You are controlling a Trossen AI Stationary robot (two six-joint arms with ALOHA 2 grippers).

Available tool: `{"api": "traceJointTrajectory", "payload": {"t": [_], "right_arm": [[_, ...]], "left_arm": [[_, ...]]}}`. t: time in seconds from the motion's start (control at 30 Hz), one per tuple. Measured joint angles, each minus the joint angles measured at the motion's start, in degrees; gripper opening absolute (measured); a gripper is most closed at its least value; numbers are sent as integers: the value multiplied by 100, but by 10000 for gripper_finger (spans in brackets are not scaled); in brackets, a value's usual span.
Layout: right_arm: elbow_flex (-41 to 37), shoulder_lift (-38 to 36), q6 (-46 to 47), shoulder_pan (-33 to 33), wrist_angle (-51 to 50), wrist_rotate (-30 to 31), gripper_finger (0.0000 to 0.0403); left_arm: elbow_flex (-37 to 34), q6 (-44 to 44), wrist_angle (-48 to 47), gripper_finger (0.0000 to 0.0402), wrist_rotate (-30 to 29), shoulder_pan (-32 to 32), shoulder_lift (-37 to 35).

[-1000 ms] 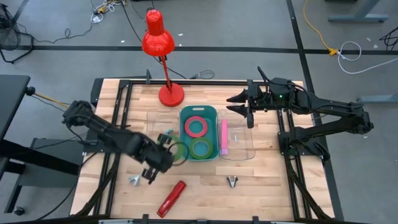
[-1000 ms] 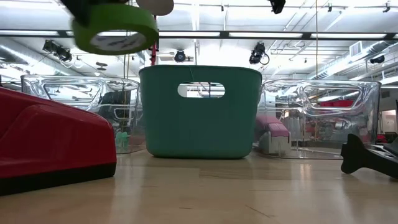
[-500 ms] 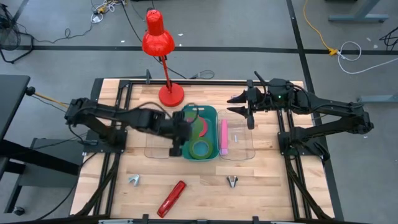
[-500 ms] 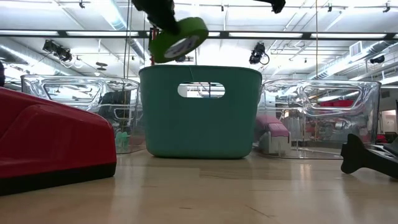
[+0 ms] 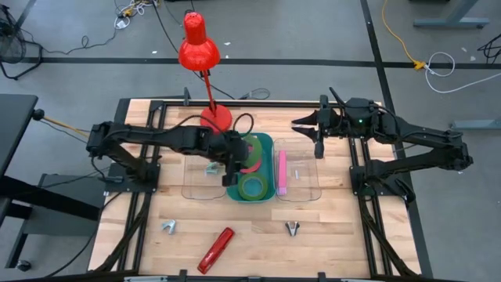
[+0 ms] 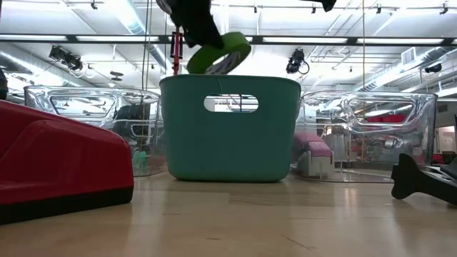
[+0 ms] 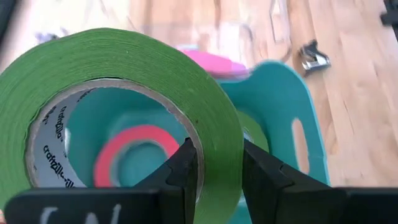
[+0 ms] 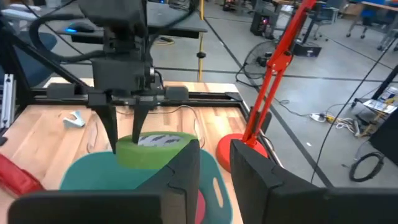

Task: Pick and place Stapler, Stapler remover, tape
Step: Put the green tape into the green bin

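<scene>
My left gripper is shut on a green tape roll, held over the teal bin; the roll also shows above the bin's rim in the low view. A red tape roll and another green roll lie in the bin. A red stapler lies on the table near the front edge. A dark staple remover and a metal one lie beside it. My right gripper is open and empty above the right clear container. My left gripper pinches the tape roll's wall, one finger inside the roll's hole and one outside. The fingers come from above, slanting in from the table's left. The roll hangs tilted, clear of the bin.
A red desk lamp stands at the far edge, its base just behind the bin. A clear container stands left of the bin. The right clear container holds a pink item. Bare wood lies along the near edge.
My left gripper has carried the green tape roll from the near left of the table, up, toward the far edge and to the right, until it hangs over the teal bin. The roll has tipped from nearly level to tilted.
</scene>
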Motion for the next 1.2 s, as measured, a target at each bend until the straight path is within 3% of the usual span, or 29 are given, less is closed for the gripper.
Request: {"api": "traceJointTrajectory", "payload": {"t": [0.17,0.8,1.2], "right_arm": [[0,6,0,0,-70,-2,89],[0,8,0,0,-503,-2,89],[0,8,0,0,-584,-2,89]], "left_arm": [[0,0,4,102,246,20,376],[-4,61,382,103,277,31,1643],[-4,57,421,106,298,29,1774]]}}
